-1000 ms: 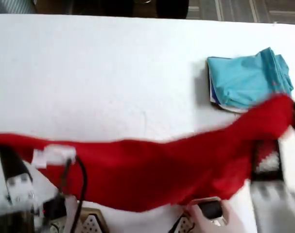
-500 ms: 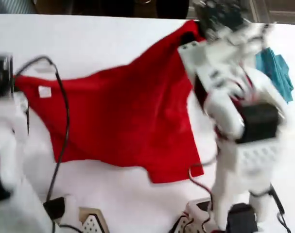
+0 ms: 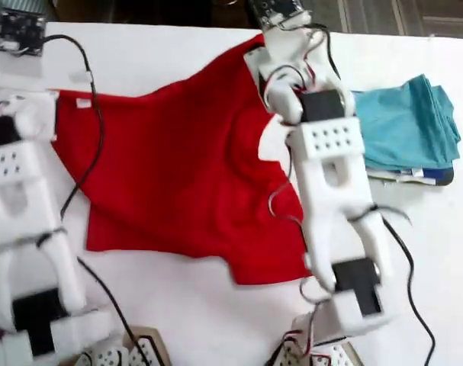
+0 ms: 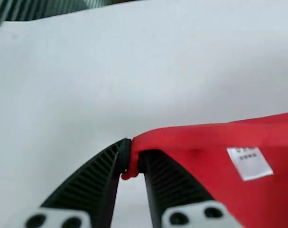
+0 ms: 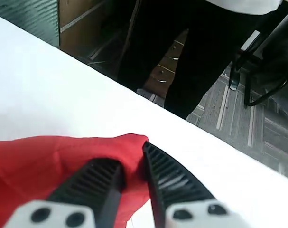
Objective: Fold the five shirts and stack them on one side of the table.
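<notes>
Red shirt (image 3: 178, 175) now lies spread across the table (image 3: 185, 305), no longer strung along its near edge. Your left gripper (image 4: 132, 154) and right gripper (image 5: 133, 159) each pinch a far corner, probably keeping it taut for folding, near the teal stack (image 3: 403, 130).

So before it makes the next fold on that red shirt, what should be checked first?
1. Left end effector holds a corner of the red shirt: ok, shut on it.
2. Right end effector holds another corner: ok, shut on the cloth.
3. Shirt lies flat on the table: cannot tell, the right arm covers part of it.
4. Cables clear of the shirt: not ok, a black cable crosses its edge beside the left arm.
5. Folded teal shirt out of the way: ok, it lies apart at the table's side.
</notes>
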